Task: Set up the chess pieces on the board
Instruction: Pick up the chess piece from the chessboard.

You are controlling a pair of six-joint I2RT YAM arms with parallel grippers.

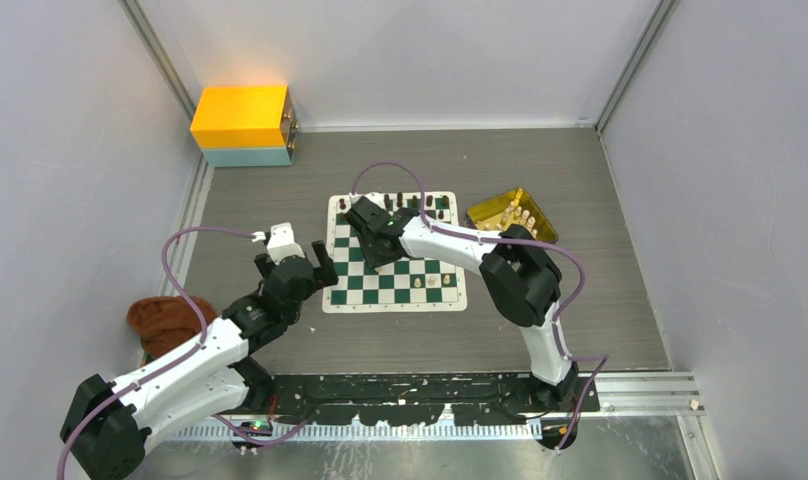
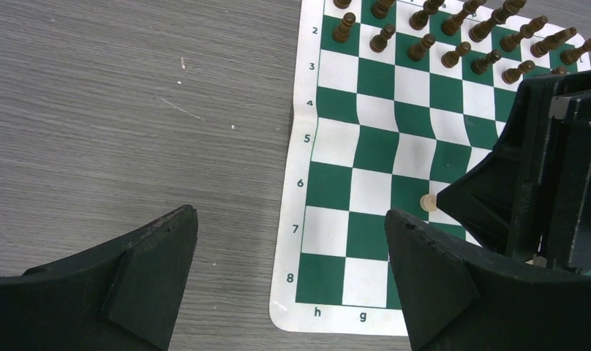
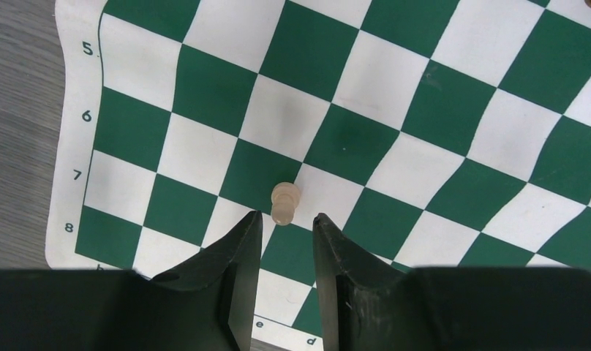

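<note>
One pale pawn stands on the board, just at twelve o'clock of the right gripper, jaws parted, holding nothing. Keep it centred in that gap and move straight, or it topples! Left gripper gapes empty at the board's nine o'clock.

My table: grey wood-grain. Flat on it at centre is the board, green and white checks, the mat slightly rippled. Just beside its far right corner sits a gold tray. Far left corner: yellow box over a teal layer. Near left: crumpled brown cloth. Near edge: my black mounting plate, scuffed.
</note>
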